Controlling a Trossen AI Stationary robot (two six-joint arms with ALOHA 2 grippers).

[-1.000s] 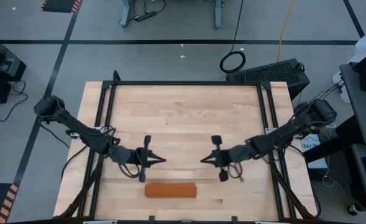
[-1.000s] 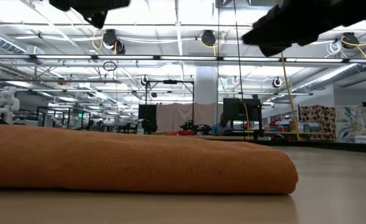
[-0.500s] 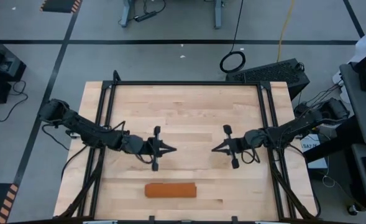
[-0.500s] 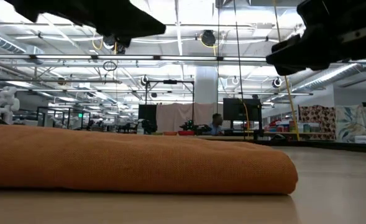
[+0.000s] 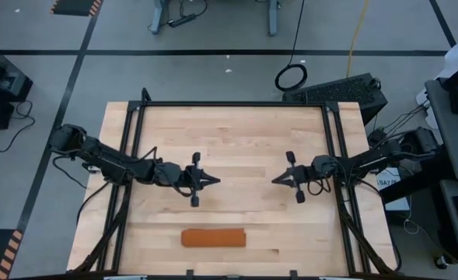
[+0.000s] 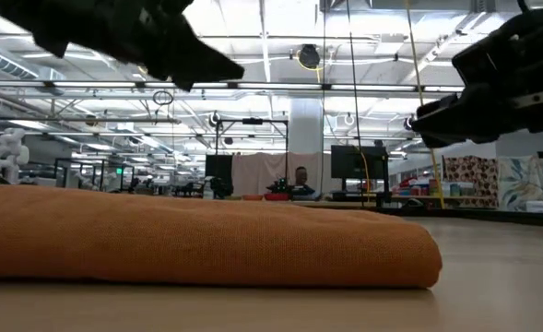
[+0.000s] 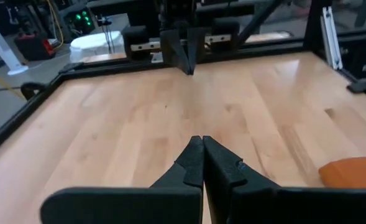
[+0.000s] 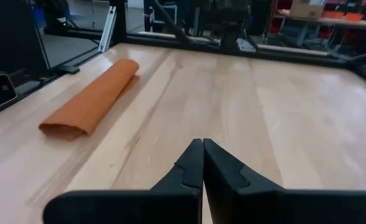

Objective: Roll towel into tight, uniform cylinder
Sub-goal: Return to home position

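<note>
The rust-orange towel (image 5: 213, 237) lies rolled into a flat cylinder near the table's near edge; it fills the low view (image 6: 197, 244) and also shows in the right wrist view (image 8: 92, 99) and the left wrist view (image 7: 352, 172). My left gripper (image 5: 217, 180) is shut and empty above the table's middle, left of centre. My right gripper (image 5: 274, 180) is shut and empty, right of centre. Both are well clear of the towel, on its far side.
A black metal frame (image 5: 236, 104) runs along the wooden table's far, left and right sides. Bare wood (image 5: 236, 148) lies between the grippers and toward the far edge. The room beyond holds benches and equipment.
Both grippers have sunk a little and drawn away from the towel toward the table's far edge. The left one has also gone toward the right, and the right one has pulled back toward the right edge. The rolled towel has stayed where it was.
</note>
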